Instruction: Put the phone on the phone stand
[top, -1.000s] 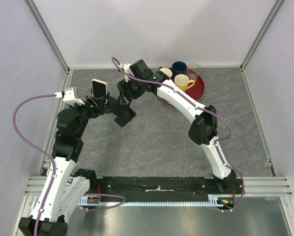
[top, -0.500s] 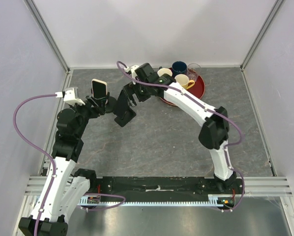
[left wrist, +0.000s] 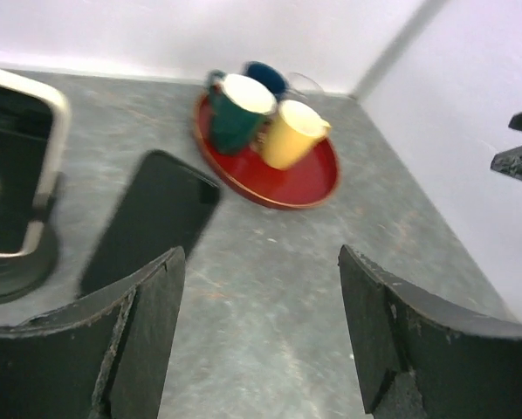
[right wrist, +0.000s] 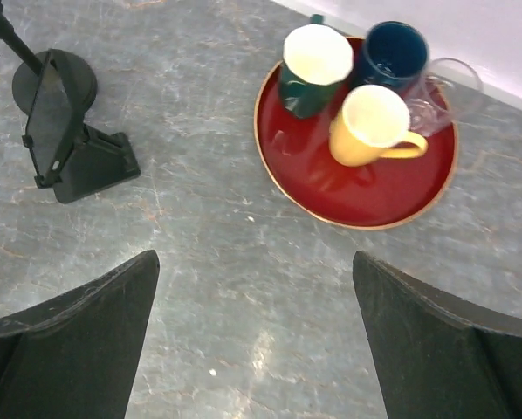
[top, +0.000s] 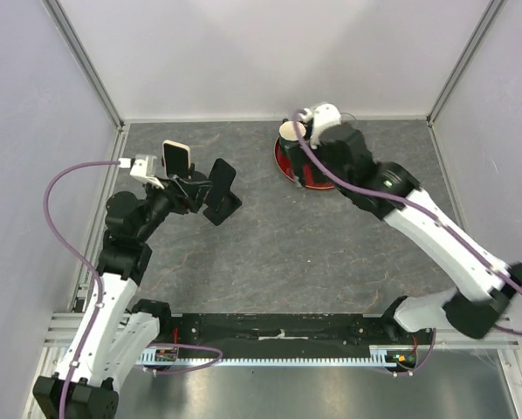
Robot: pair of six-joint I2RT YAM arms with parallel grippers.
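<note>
A black phone [top: 222,177] leans upright against a black wedge-shaped phone stand [top: 225,209] at the back left of the table. The right wrist view shows the phone [right wrist: 50,118] edge-on, resting on the stand [right wrist: 99,166]. My left gripper [top: 194,185] sits just left of the phone, open and empty. In its own view the left gripper [left wrist: 261,253] has the phone [left wrist: 152,223] ahead on the left. My right gripper [right wrist: 254,257] is open wide and empty, hovering high above the tray.
A red tray [right wrist: 366,188] at the back holds a green mug [right wrist: 313,61], a blue mug [right wrist: 396,52], a yellow mug [right wrist: 370,122] and a glass [right wrist: 453,87]. A cream-cased device [top: 175,157] stands on a round base [left wrist: 17,262] left of the phone.
My right gripper opened, let go of the phone and drew back to the right, above the tray. The phone stays leaning on the stand. The left gripper shifted slightly toward it.
</note>
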